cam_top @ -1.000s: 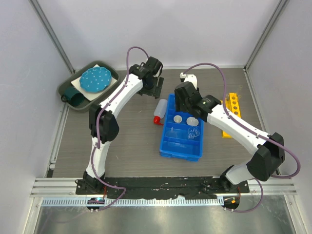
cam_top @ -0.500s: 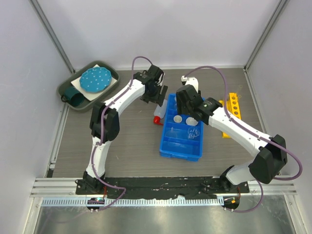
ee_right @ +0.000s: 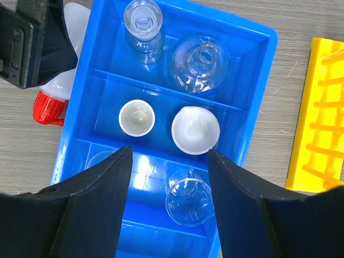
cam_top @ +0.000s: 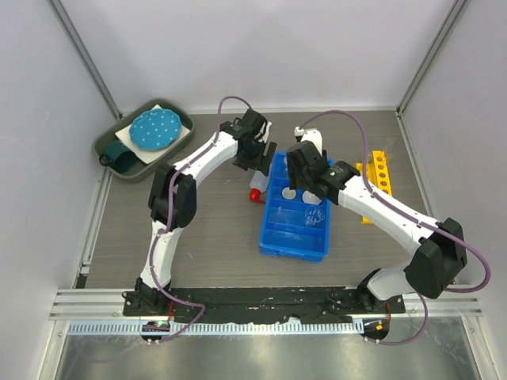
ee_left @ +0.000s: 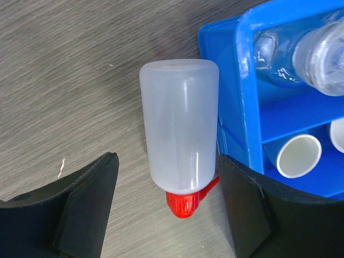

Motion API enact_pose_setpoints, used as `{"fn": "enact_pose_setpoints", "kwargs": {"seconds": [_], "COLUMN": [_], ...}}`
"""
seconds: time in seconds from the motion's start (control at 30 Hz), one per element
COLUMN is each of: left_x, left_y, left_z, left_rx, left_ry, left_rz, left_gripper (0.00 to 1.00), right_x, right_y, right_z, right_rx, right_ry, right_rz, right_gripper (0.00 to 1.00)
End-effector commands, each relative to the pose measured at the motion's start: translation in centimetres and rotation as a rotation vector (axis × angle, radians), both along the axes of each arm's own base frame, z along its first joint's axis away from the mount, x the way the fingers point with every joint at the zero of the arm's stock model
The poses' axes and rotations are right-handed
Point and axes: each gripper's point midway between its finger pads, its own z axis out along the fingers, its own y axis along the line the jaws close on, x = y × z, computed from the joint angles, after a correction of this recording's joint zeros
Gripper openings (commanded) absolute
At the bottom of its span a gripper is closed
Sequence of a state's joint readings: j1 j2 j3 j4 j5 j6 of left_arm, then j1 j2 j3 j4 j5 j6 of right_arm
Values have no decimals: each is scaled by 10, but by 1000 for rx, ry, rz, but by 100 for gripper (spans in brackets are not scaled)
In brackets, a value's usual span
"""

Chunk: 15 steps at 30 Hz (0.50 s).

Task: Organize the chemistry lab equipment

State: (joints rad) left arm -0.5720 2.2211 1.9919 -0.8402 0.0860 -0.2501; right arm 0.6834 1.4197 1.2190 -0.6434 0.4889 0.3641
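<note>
The translucent red-capped bottle (ee_left: 180, 140) lies on its side on the table against the blue divided bin (ee_left: 244, 80), cap (ee_left: 185, 203) pointing toward the wrist. My left gripper (ee_left: 166, 161) is open and still above the bottle's body. The bin (ee_right: 258, 107) holds two small white dishes (ee_right: 136, 118), a round clear flask (ee_right: 199, 67), another clear glass vessel (ee_right: 143, 24) and a small beaker (ee_right: 188, 201). My right gripper (ee_right: 169, 156) hangs open above the beaker without touching it. The yellow holed rack (cam_top: 376, 182) lies right of the bin.
A dark green tray (cam_top: 119, 162) with a teal white-dotted disc sits at the back left. The two grippers (cam_top: 260, 158) (cam_top: 305, 186) are close together, the left over the bottle and the right over the bin's far end. White enclosure walls stand at the back and both sides.
My left gripper has swung right and nearer, from behind the bottle to above its body. The right gripper has shifted slightly over the bin.
</note>
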Motion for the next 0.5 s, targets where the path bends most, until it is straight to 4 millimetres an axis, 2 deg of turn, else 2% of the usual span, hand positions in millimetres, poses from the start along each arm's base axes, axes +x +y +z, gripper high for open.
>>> {"fn": "enact_pose_setpoints", "kwargs": {"seconds": [0.0,0.47], "left_x": [2,-4], "left_y": [-9,5], "left_z": [-16,-51], "left_rx": [-8,106], "left_ry": [1,42], "left_rz": [-29,-14], "left_gripper": [79,77], "right_x": [4,0], "right_y": [-2,-1], "right_z": [18,12], "right_rx": [16,34], "right_ry": [-66,-56], "right_rz": [-8,-2], "right_gripper": [63,64]}}
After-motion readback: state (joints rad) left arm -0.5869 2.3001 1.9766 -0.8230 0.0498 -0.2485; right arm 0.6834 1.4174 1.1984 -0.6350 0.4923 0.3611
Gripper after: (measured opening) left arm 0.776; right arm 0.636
